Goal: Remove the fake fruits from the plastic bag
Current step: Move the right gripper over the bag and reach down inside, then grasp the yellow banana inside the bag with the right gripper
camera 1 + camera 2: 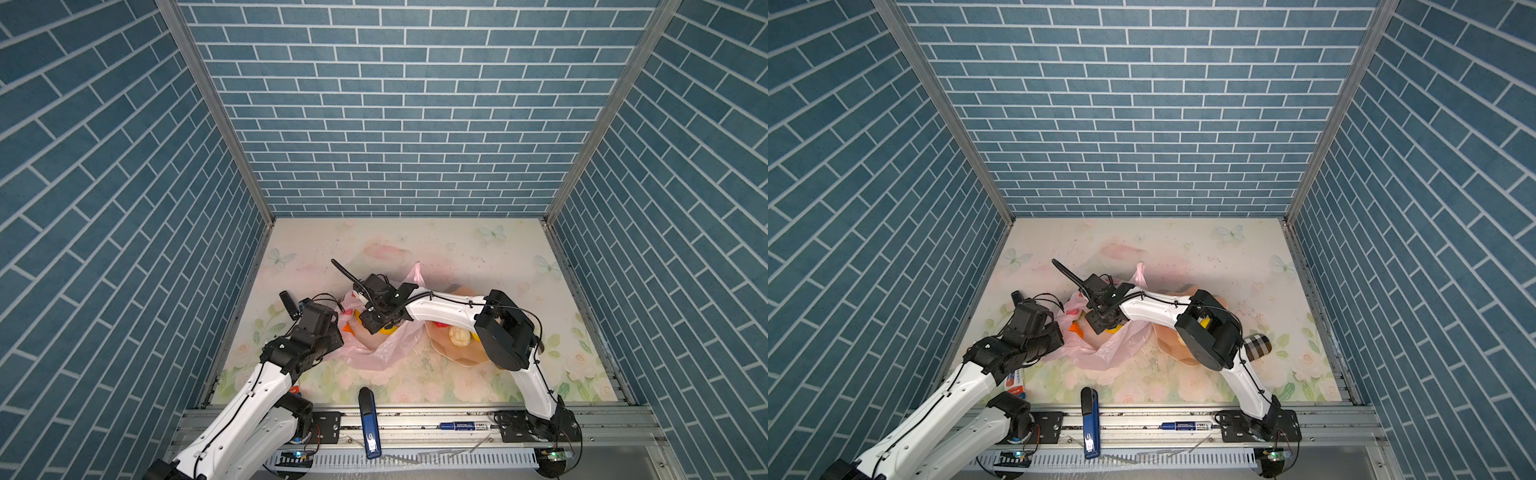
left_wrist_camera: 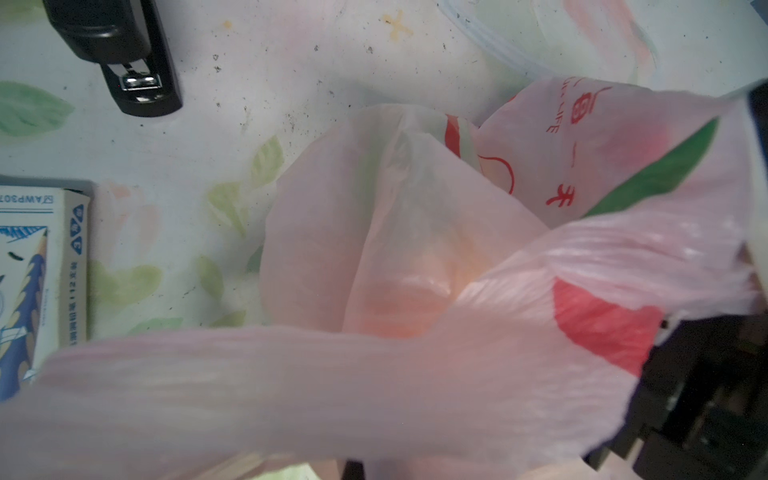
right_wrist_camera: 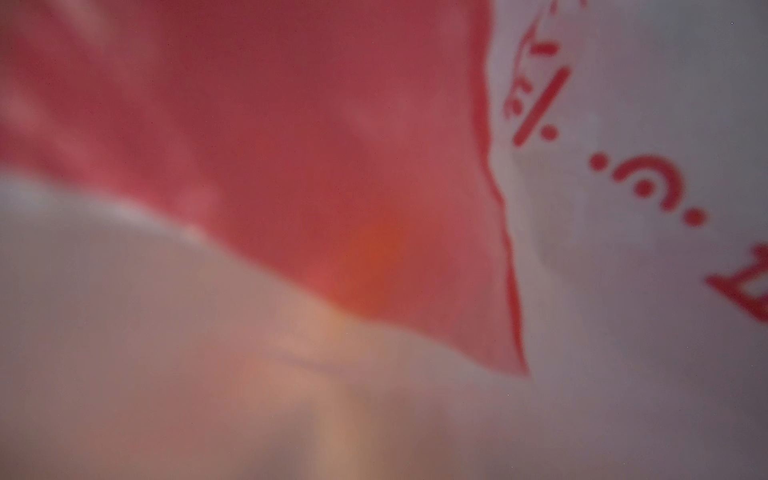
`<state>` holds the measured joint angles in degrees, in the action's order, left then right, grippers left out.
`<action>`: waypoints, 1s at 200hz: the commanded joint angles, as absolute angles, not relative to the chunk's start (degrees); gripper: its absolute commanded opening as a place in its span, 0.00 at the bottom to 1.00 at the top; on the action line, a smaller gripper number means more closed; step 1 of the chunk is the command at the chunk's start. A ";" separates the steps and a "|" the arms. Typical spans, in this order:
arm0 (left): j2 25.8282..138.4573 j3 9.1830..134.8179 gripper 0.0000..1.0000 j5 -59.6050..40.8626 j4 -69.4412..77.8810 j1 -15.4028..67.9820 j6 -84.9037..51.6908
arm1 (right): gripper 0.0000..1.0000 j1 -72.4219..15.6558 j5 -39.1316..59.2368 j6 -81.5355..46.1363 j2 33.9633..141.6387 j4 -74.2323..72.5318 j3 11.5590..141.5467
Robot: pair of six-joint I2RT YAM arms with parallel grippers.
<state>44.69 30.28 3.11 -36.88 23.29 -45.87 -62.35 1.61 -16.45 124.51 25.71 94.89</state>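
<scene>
Right tool (image 1: 375, 325) is dipping into the mouth of the bag (image 1: 370, 353), which is lying crumpled on the counter (image 1: 415, 249) left of centre in both top views. Whether its jaws are standing wide or narrow I cannot tell, since film is covering them and filling the right wrist view with a red-printed blur. Left tool (image 1: 338, 333) is pinching the bag's left edge, clamped tight on the film and drawing it taut away from the mouth. Fruits (image 1: 348, 328) are showing inside the bag as orange and yellow patches just under the right tool, while a cream ball (image 1: 459, 336) is sitting on the plate (image 1: 461, 359) beside the bag. Doing this well probably means settling onto one fruit alone, jaws spanning it without trapping film, while the left tool is holding the mouth apart. Right arm (image 1: 449, 309) is stretching low across the plate with its wrist tipping down, and the left arm (image 1: 266, 382) is crouching with its elbow raised
</scene>
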 commanded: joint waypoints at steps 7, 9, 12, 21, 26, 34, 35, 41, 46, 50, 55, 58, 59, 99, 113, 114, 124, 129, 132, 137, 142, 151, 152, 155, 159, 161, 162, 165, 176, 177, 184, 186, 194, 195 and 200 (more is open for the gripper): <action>44.82 29.79 0.00 2.86 -36.54 23.51 -46.06 | 0.60 -62.50 1.82 -14.88 127.09 26.27 98.23; 44.80 29.75 0.00 2.85 -36.56 23.54 -46.06 | 0.60 -62.49 1.91 -14.82 127.31 26.34 98.32; 44.79 29.73 0.00 2.87 -36.56 23.50 -46.08 | 0.60 -62.51 1.91 -14.77 127.48 26.36 98.41; 44.81 29.66 0.00 2.89 -36.43 23.52 -46.14 | 0.60 -62.41 2.07 -14.69 127.86 26.52 98.73; 44.83 29.66 0.00 2.87 -36.33 23.55 -46.14 | 0.60 -62.40 2.17 -14.68 128.16 26.59 98.77; 44.99 29.58 0.00 2.84 -36.22 23.47 -46.15 | 0.60 -62.30 2.36 -14.68 128.42 26.66 99.02; 44.95 29.56 0.00 2.83 -36.22 23.47 -46.14 | 0.59 -62.31 2.37 -14.63 128.46 26.65 99.03; 45.11 29.65 0.00 2.88 -36.02 23.50 -46.15 | 0.59 -62.30 2.46 -14.68 128.65 26.67 99.06; 45.29 29.61 0.00 2.81 -35.83 23.47 -46.19 | 0.58 -62.25 2.54 -14.61 128.83 26.68 99.06; 45.35 29.62 0.00 2.76 -35.76 23.48 -46.21 | 0.57 -62.22 2.54 -14.62 128.93 26.66 99.09; 45.44 29.59 0.00 2.68 -35.64 23.47 -46.16 | 0.56 -62.23 2.54 -14.67 129.06 26.67 99.07; 45.57 29.60 0.00 2.71 -35.52 23.48 -46.15 | 0.55 -62.16 2.55 -14.68 129.11 26.58 99.07; 45.59 29.61 0.00 2.67 -35.43 23.47 -46.14 | 0.55 -62.15 2.55 -14.68 129.11 26.61 99.10; 46.85 30.01 0.00 2.38 -34.07 23.48 -46.08 | 0.45 -61.63 2.72 -14.26 128.58 26.13 98.36; 47.40 30.28 0.00 2.37 -33.67 23.55 -46.10 | 0.40 -61.53 2.94 -13.65 127.94 26.34 98.19; 47.43 30.26 0.00 2.42 -33.67 23.55 -46.08 | 0.40 -61.53 2.96 -13.64 127.91 26.31 98.14; 47.78 30.49 0.00 2.47 -33.32 23.48 -46.10 | 0.37 -61.48 3.28 -13.13 127.26 26.41 98.00; 47.95 30.52 0.00 2.61 -33.18 23.49 -46.06 | 0.36 -61.45 3.40 -12.92 126.95 26.37 97.95; 48.00 30.62 0.00 2.62 -33.08 23.47 -46.09 | 0.36 -61.44 3.50 -12.78 126.75 26.41 97.98; 48.19 30.74 0.00 2.80 -32.92 23.49 -46.08 | 0.35 -61.44 3.60 -12.52 126.43 26.57 97.93; 48.40 30.89 0.00 2.90 -32.84 23.49 -46.06 | 0.34 -61.43 3.76 -12.33 126.12 26.72 97.96; 48.71 31.10 0.00 3.22 -32.67 23.47 -46.10 | 0.32 -61.26 4.11 -11.88 126.04 27.04 98.04; 48.79 31.11 0.00 3.24 -32.68 23.51 -46.08 | 0.32 -61.30 4.12 -11.83 126.04 27.06 98.02; 48.90 31.27 0.00 3.29 -32.63 23.55 -46.04 | 0.31 -61.36 4.32 -11.76 126.04 27.26 98.00; 49.07 31.39 0.00 3.40 -32.64 23.52 -46.01 | 0.31 -61.34 4.56 -11.57 126.09 27.36 98.04; 49.12 31.45 0.00 3.53 -32.68 23.52 -46.04 | 0.30 -61.32 4.63 -11.48 124.73 27.34 98.01; 49.17 31.54 0.00 3.57 -32.69 23.54 -46.05 | 0.30 -61.34 4.65 -11.46 124.42 27.43 98.00; 49.26 31.66 0.00 3.68 -32.69 23.48 -46.01 | 0.30 -61.31 4.66 -11.33 124.05 27.54 98.00; 49.68 32.09 0.00 4.14 -32.78 23.47 -45.94 | 0.29 -61.28 4.66 -10.95 123.28 27.95 97.99; 49.71 32.17 0.00 4.22 -32.78 23.47 -45.95 | 0.29 -61.27 4.66 -10.92 123.21 27.95 97.99; 49.91 32.42 0.00 4.51 -32.88 23.47 -45.82 | 0.29 -61.24 6.33 -10.69 122.75 28.22 97.98; 49.98 32.47 0.00 4.60 -32.92 23.40 -45.80 | 0.29 -61.23 6.53 -10.60 122.60 28.28 97.93; 50.26 32.78 0.00 4.85 -32.98 23.43 -45.72 | 0.28 -61.22 6.98 -10.36 122.01 28.65 97.93; 50.31 32.82 0.00 4.93 -32.97 23.45 -45.76 | 0.28 -61.28 7.05 -10.32 121.96 28.70 97.92; 50.44 33.09 0.00 5.14 -33.08 23.48 -45.72 | 0.28 -61.26 7.12 -10.13 121.60 28.92 97.90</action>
